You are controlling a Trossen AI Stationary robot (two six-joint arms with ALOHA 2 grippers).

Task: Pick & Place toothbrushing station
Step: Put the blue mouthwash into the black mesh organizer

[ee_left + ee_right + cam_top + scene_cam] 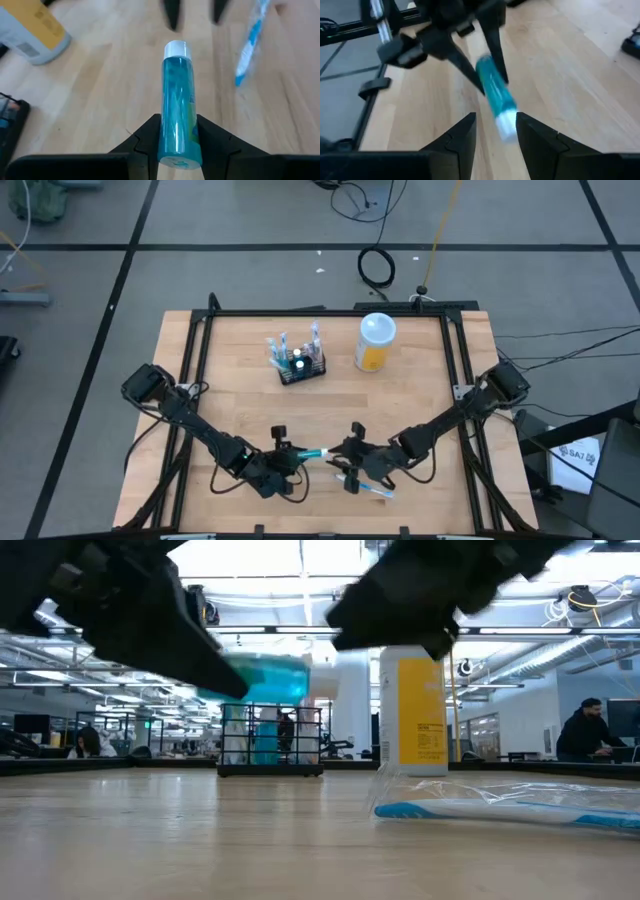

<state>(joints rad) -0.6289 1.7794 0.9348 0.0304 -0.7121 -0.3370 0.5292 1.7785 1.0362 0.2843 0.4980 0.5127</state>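
Note:
My left gripper [290, 457] is shut on a teal bottle [178, 105] with a white cap, held near the table's front edge. The cap [506, 125] points at my right gripper [345, 456], which is open. In the right wrist view the cap lies between that gripper's fingertips [495, 127]; whether they touch it I cannot tell. The black slatted toothbrushing station [300, 366] stands on its base at the middle far side of the table, with toothbrushes upright in it. No gripper is near it. My left gripper pinches the teal bottle's body near its bottom end [179, 145] between its two fingers. The fingers come slanting down from the table's left and lie along the bottle. The bottle lies level, cap [176, 49] toward the right, lifted clear of the table [265, 675].
A wrapped blue-and-white toothbrush [372, 488] lies flat on the table under my right gripper; it also shows in the low view [510, 808]. A white container with a yellow-orange label [375, 342] stands right of the station. A black frame [320, 313] runs around the tabletop.

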